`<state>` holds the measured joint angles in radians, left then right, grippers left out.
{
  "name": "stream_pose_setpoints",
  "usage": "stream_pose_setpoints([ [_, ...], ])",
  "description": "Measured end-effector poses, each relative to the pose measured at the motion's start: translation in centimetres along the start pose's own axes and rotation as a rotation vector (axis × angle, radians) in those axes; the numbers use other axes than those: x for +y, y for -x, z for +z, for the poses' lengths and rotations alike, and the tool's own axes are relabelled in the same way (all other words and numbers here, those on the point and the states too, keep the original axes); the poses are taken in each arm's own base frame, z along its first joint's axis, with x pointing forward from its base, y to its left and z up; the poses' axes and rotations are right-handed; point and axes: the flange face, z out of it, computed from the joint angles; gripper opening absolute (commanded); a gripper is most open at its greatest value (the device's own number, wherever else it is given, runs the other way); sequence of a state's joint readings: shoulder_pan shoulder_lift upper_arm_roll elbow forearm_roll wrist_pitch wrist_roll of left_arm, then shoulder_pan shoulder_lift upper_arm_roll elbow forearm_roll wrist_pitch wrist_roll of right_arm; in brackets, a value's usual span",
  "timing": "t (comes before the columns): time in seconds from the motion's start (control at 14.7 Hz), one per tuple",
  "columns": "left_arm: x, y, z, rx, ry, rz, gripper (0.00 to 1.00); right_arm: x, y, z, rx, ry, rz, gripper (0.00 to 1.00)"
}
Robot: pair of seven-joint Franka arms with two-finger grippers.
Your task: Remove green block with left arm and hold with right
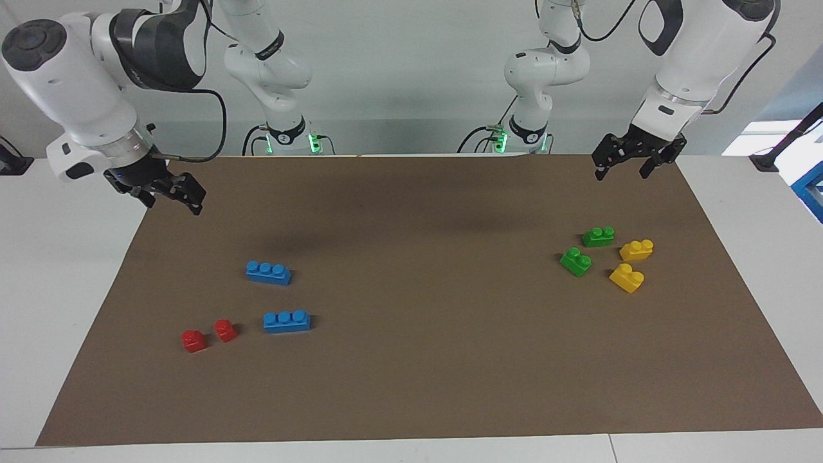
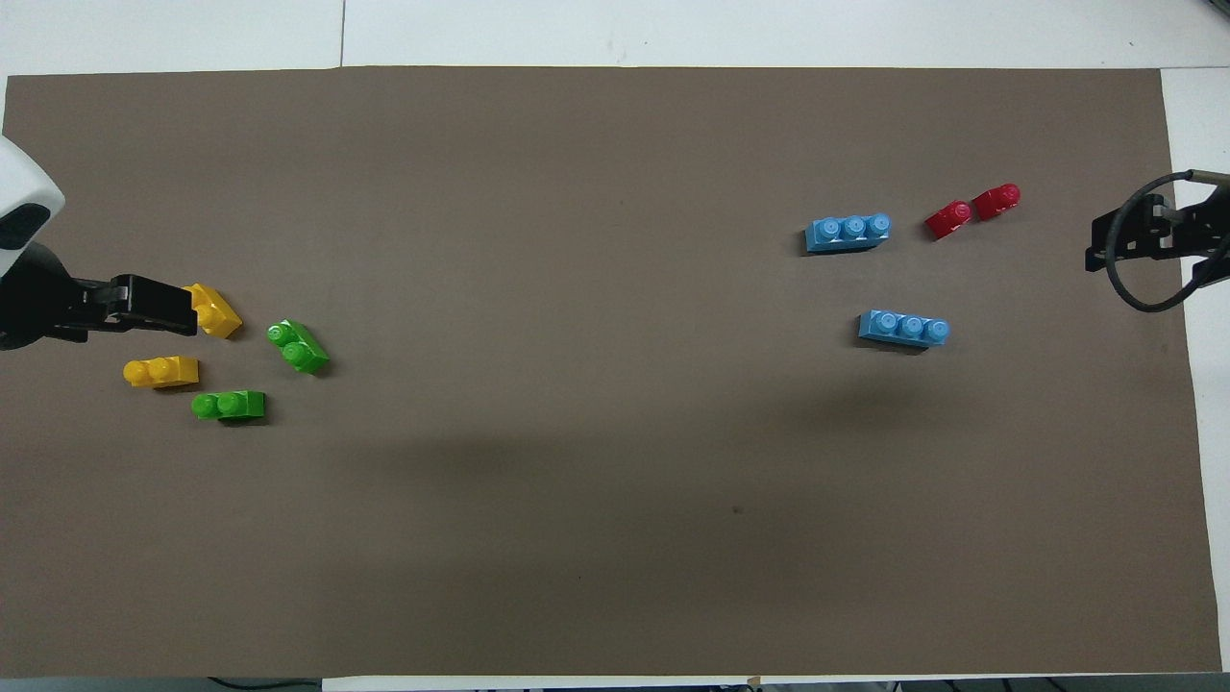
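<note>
Two green blocks lie apart on the brown mat [image 1: 418, 270] toward the left arm's end: one [image 1: 598, 236] [image 2: 229, 406] nearer the robots, the other [image 1: 576, 262] [image 2: 299, 346] a little farther out. Each has two studs and stands alone, joined to nothing. My left gripper [image 1: 622, 172] [image 2: 159, 309] hangs open in the air above this end of the mat and touches no block. At the right arm's end, my right gripper [image 1: 175, 203] [image 2: 1139, 240] hovers open and empty over the mat's edge.
Two yellow bricks [image 1: 636, 249] [image 1: 627, 278] lie beside the green ones; in the overhead view the left gripper covers part of one [image 2: 219, 313]. Two blue three-stud bricks [image 1: 269, 272] [image 1: 287, 321] and two small red bricks [image 1: 193, 341] [image 1: 226, 330] lie toward the right arm's end.
</note>
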<state>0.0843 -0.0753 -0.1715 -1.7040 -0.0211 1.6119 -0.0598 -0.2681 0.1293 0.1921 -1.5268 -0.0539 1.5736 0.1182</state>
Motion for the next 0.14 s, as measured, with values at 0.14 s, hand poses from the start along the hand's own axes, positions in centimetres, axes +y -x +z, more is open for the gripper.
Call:
stream_pose_setpoints([
  [0.14, 0.00, 0.00, -0.01, 0.000, 0.000, 0.000, 1.00, -0.05, 0.01, 0.00, 0.000, 0.000, -0.019, 0.99],
])
